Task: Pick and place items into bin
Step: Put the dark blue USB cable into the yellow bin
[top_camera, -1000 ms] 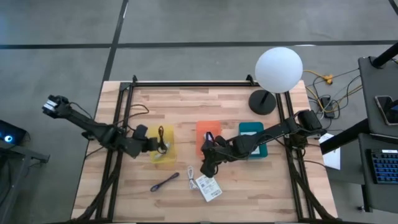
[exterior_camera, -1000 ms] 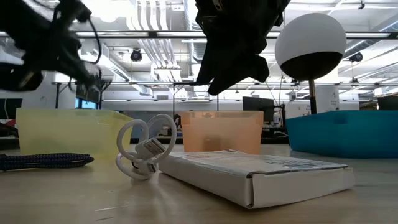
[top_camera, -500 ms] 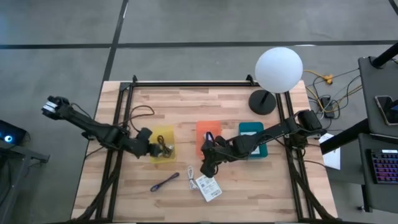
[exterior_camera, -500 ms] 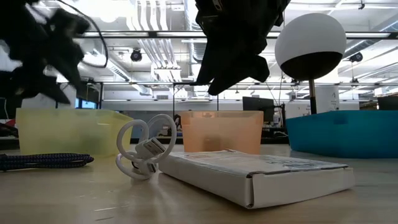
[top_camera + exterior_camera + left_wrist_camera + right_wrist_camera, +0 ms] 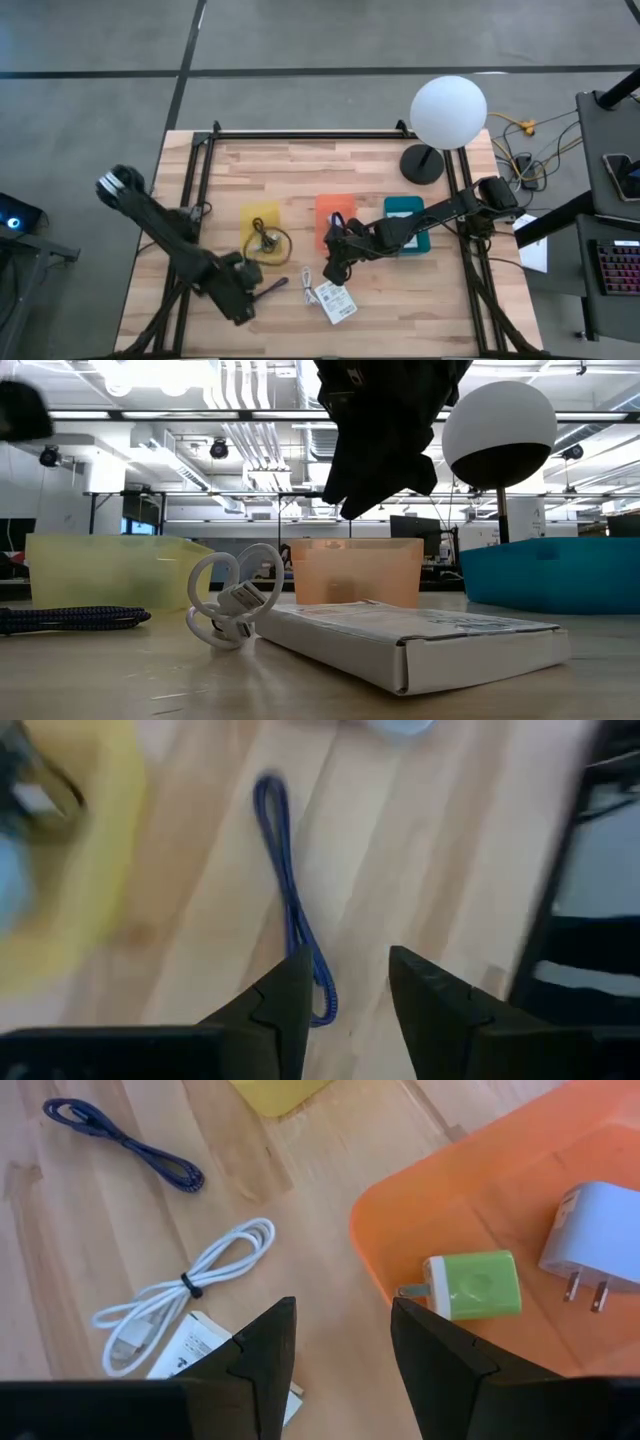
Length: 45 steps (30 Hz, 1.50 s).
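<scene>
three bins (image 5: 337, 222) in a row mid-table; two cables (image 5: 265, 292) and a packet (image 5: 336, 303) lie before them.

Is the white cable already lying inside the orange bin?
No, the white cable lies coiled on the wooden table, outside the orange bin, which holds a green charger.

The white packet (image 5: 335, 301) bears print, but none is legible.
</scene>
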{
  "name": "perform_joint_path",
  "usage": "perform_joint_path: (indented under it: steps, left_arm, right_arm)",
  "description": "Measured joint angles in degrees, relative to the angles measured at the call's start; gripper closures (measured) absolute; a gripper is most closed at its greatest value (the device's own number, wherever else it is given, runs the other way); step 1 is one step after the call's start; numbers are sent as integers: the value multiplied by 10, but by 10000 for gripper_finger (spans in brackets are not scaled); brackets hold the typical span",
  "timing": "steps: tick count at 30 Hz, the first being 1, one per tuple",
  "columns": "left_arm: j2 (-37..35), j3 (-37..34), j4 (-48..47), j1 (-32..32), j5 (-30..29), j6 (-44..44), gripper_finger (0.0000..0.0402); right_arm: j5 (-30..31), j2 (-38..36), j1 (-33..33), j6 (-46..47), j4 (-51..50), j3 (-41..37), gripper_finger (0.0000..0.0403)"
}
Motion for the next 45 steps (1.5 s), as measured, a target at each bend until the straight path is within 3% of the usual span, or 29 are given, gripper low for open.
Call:
perform_joint_path:
  steps: [4, 10, 16, 30, 41, 45]
  left_arm:
    - [90, 34, -6, 5, 9, -31, 258]
    - [143, 64, -5, 28, 11, -31, 207]
    - [174, 60, -5, 45, 18, -31, 206]
    - [229, 63, -5, 49, 28, -26, 257]
    - [230, 63, -2, 48, 38, 2, 386]
    - [228, 67, -9, 49, 52, 2, 391]
  right_arm:
    - [-4, 0, 0, -2, 0, -5, 250]
    - [-31, 0, 0, -15, -1, -7, 250]
    - [-33, 0, 1, -25, -10, -7, 250]
    - [-33, 0, 1, -36, -31, -8, 250]
    - [-31, 0, 1, -34, -31, -8, 250]
    - [-31, 0, 1, -34, -30, -8, 250]
